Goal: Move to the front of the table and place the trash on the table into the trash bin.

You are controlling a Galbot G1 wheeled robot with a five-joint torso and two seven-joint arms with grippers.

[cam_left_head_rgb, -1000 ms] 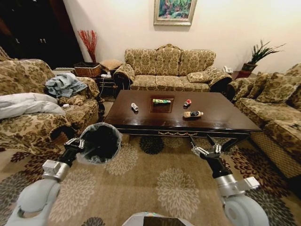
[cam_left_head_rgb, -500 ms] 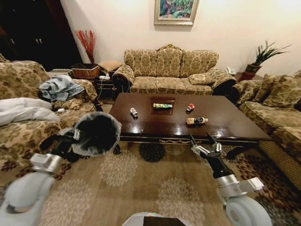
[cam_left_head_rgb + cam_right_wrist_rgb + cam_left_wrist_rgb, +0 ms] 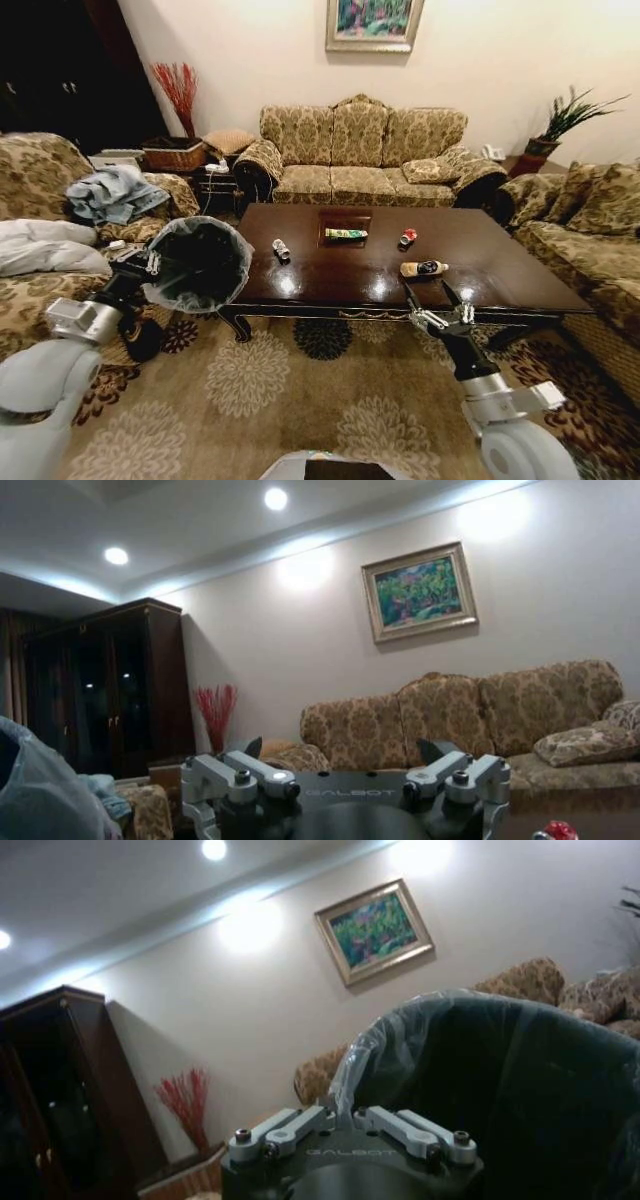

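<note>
Left gripper pinched on the rim of the trash bin, carried tilted with its mouth toward the table, just off the near left corner. Right gripper spread wide and empty, low at the table's front edge, nearest the tan bottle.

Judged as the approach step, nearly complete: base about square to the front edge, no trash picked yet. Next move likely needs the right gripper lifted over the edge and closed around the bottle, then brought across to the bin's mouth.

Bin: round, black, lined with a crinkly translucent grey bag that folds over the rim. On the glossy dark top, well apart from each other: crushed silver can toward the left, green-yellow wrapper on the centre inlay, crushed red can beside it to the right, bottle nearest the front. Beyond, a patterned sofa under a framed painting.
</note>
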